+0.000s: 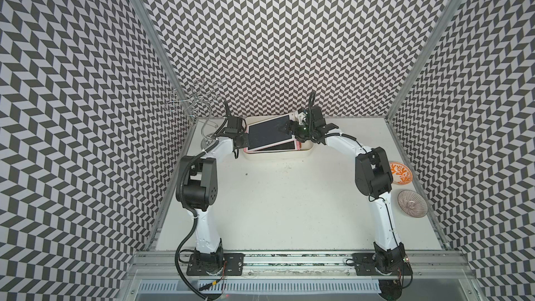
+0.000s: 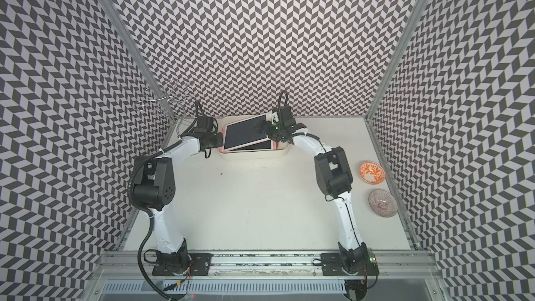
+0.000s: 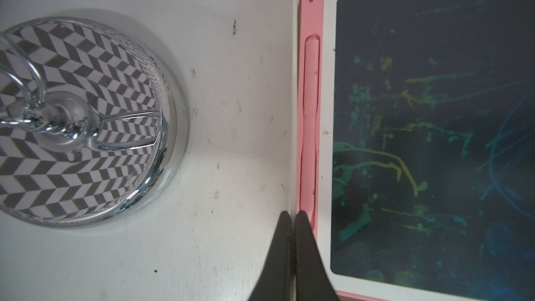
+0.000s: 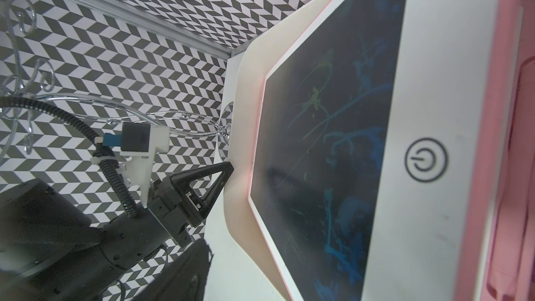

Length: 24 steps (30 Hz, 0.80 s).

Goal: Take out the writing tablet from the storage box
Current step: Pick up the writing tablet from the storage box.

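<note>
**White table (image 1: 275, 198), box at the far edge: upper writing tablet (image 1: 267, 136) loosened, not yet out**

Chevron walls (image 1: 289, 39) close the table on three sides. The storage box (image 1: 278, 156) stands at the far edge, about in the middle. Two tablets lie in it. The upper writing tablet is turned askew and tilted. Its far right corner seems to rise above the box rim, and its near left part rests on the lower tablet (image 1: 282, 146). So it is not out; at most it is shifted from the stack.

The left gripper (image 3: 294, 218) is clenched and holds the thin left rim of the box. Its tips are just beside the pink left edge of the upper tablet, where the stylus (image 3: 309, 123) sits in its slot. I cannot tell if they touch this edge.

The right gripper (image 1: 288, 128) is at the right end of the same tablet, jaws wide apart and not clamped. One finger is over the dark screen; where the second one is, I cannot tell.

By my judgement the reach is done. The grasp, the lift and the putting down on the table are left. The two bowls (image 1: 401, 172) at the right and the chrome stand (image 1: 197, 102) at the far left have no part in this.
</note>
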### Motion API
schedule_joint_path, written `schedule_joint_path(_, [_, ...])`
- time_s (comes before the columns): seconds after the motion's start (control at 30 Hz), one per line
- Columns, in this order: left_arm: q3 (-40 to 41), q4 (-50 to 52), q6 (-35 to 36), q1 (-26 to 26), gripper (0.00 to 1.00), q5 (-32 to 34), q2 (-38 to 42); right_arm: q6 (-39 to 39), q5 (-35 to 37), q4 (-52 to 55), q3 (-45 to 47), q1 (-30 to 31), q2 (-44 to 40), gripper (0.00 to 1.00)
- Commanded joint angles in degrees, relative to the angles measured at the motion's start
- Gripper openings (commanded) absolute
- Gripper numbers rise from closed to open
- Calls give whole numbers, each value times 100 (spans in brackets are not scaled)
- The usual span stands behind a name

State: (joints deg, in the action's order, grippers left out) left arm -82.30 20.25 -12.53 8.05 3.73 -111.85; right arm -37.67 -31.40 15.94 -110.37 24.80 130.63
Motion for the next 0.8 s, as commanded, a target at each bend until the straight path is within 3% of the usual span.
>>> schedule_joint_path(0.0, [-185, -118, -49, 91, 0, -162, 125, 220, 151, -144, 39, -64, -437, 88])
schedule_joint_path(0.17, [-184, -117, -48, 91, 0, -139, 137, 277, 180, -197, 177, -148, -512, 86])
schedule_joint_path(0.33, [-189, -118, -42, 91, 0, -118, 146, 313, 237, -265, 317, -195, -555, 77])
schedule_joint_path(0.77, [-175, -109, -33, 83, 0, -90, 166, 206, -15, -415, 534, -282, -608, 39])
